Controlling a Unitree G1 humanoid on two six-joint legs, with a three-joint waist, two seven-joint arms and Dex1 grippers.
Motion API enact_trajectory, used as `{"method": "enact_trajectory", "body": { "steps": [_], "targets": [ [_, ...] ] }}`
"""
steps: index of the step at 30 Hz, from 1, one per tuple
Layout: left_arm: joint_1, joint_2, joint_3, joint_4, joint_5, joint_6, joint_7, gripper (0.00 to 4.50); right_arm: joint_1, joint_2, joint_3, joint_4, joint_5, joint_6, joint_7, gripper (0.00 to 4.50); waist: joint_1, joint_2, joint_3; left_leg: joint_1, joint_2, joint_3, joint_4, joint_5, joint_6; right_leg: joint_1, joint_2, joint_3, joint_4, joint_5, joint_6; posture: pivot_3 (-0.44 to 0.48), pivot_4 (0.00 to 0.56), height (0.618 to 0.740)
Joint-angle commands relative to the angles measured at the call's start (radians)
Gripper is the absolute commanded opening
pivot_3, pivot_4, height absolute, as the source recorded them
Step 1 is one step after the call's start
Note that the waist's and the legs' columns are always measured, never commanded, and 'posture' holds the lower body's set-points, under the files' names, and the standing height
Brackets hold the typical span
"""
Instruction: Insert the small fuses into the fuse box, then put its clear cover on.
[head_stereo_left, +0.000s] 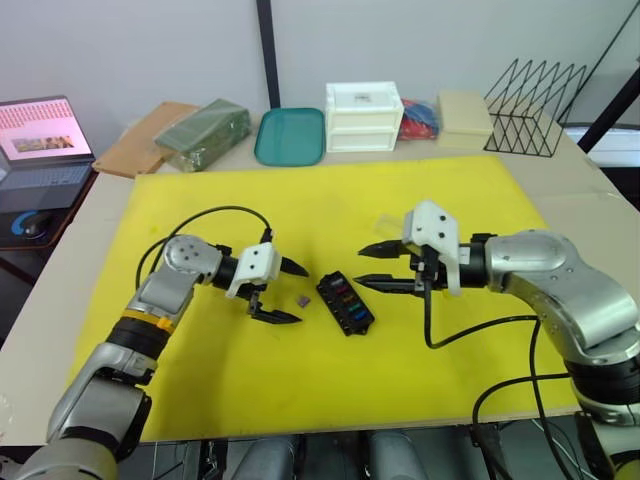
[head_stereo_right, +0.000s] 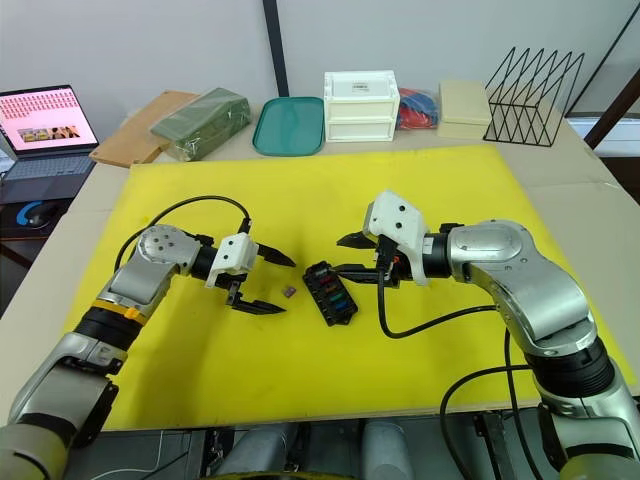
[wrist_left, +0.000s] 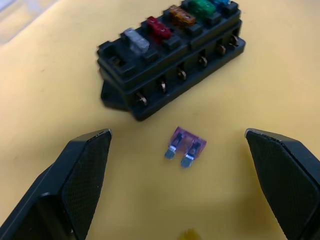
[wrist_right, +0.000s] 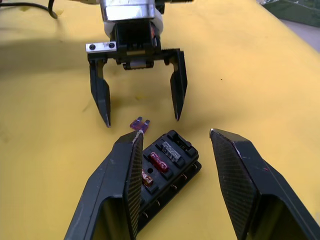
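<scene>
The black fuse box (head_stereo_left: 345, 303) lies on the yellow mat (head_stereo_left: 450, 190) between my two grippers. Several small fuses sit in its slots: grey (wrist_left: 136, 41), red (wrist_left: 159, 28), brown, green and teal. One purple fuse (wrist_left: 186, 147) lies flat on the mat beside the box. My left gripper (head_stereo_left: 298, 294) is open, its fingers on either side of that purple fuse without touching it. On the other side of the box, my right gripper (head_stereo_left: 360, 266) hovers open and holds nothing. The clear cover (head_stereo_left: 388, 222) shows faintly on the mat behind the right gripper.
Along the table's back edge stand a white drawer box (head_stereo_left: 363, 116), a teal tray (head_stereo_left: 290, 136), a green package (head_stereo_left: 203, 133), a beige box (head_stereo_left: 465, 119) and a black wire rack (head_stereo_left: 533, 106). A laptop (head_stereo_left: 40, 150) sits at the far left.
</scene>
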Motion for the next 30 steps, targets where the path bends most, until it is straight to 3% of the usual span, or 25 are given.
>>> {"method": "enact_trajectory", "body": {
  "steps": [1,3,9,22,30],
  "targets": [
    [-0.028,-0.009,-0.011,0.04,0.025,-0.042,-0.026,4.32,-0.001,-0.018,-0.03,-0.044,0.017,-0.003,-0.015,2.27,0.0,0.0,0.0,0.0,0.0,0.0,0.0,0.0,0.0,0.0,0.0,0.0,0.0,0.0,0.0,0.0,0.15,0.74],
    [-0.042,-0.008,-0.02,0.067,0.041,-0.052,-0.043,3.95,0.005,-0.022,-0.031,-0.052,0.02,0.0,-0.023,2.28,0.001,0.0,0.0,0.0,0.0,0.0,0.0,0.0,0.0,0.0,0.0,0.0,0.0,0.0,0.0,0.0,0.15,0.74],
    [-0.042,-0.005,-0.015,0.086,0.044,-0.035,-0.058,1.91,0.016,-0.027,-0.03,-0.063,0.028,0.002,-0.044,2.28,0.0,0.0,0.0,0.0,0.0,0.0,0.0,0.0,0.0,0.0,0.0,0.0,0.0,0.0,0.0,0.0,0.15,0.74],
    [0.133,0.06,0.03,-0.167,0.009,0.147,0.03,1.91,0.011,-0.014,-0.002,-0.061,0.035,-0.01,-0.056,2.28,-0.005,0.0,0.0,0.0,0.001,0.0,-0.001,0.0,0.0,-0.001,0.0,0.0,0.0,0.0,0.0,0.0,0.15,0.74],
    [0.163,0.069,0.031,-0.246,-0.006,0.21,0.049,1.91,0.0,-0.012,0.018,-0.047,0.032,-0.025,-0.053,2.28,-0.002,0.0,0.0,0.0,0.0,0.0,0.0,0.0,0.0,0.0,0.0,0.0,0.0,0.0,0.0,0.0,0.15,0.74]
  ]
}}
